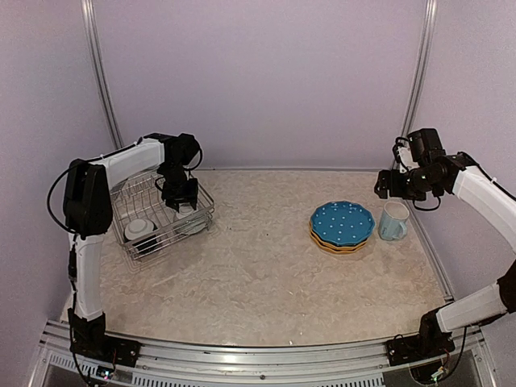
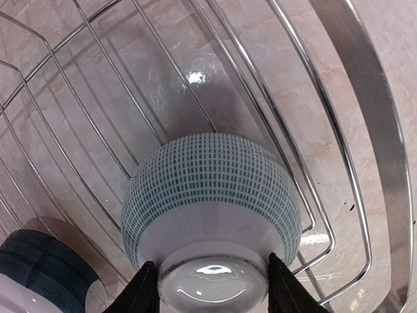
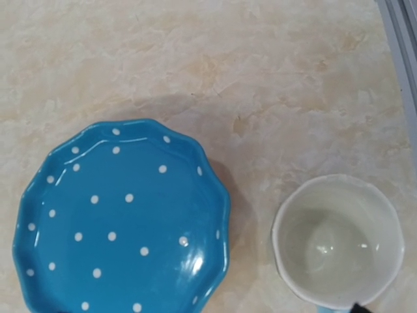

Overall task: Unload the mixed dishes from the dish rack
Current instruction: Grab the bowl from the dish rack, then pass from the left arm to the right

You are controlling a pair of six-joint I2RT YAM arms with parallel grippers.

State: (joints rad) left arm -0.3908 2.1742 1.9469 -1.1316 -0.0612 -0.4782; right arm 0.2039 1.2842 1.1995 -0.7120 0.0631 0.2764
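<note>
My left gripper [image 1: 182, 203] is down inside the silver wire dish rack [image 1: 129, 201]. In the left wrist view the gripper [image 2: 214, 287] is shut on the foot ring of an upturned white bowl [image 2: 212, 195] with a dark dashed band, one finger on each side. A second bowl [image 1: 139, 229] lies upturned in the rack's near left part and also shows in the left wrist view [image 2: 26, 264]. The blue dotted plate [image 1: 343, 221] tops the orange-yellow plates [image 1: 337, 245] at the right. The light blue mug [image 1: 394, 221] stands beside them. My right gripper [image 1: 385, 184] hovers empty above them, jaws apart.
The rack's wire rim [image 2: 365, 98] curves close round the held bowl. In the right wrist view the blue plate [image 3: 124, 222] and the mug [image 3: 335, 238] sit a small gap apart. A metal rail [image 3: 401, 39] runs along the table's right edge.
</note>
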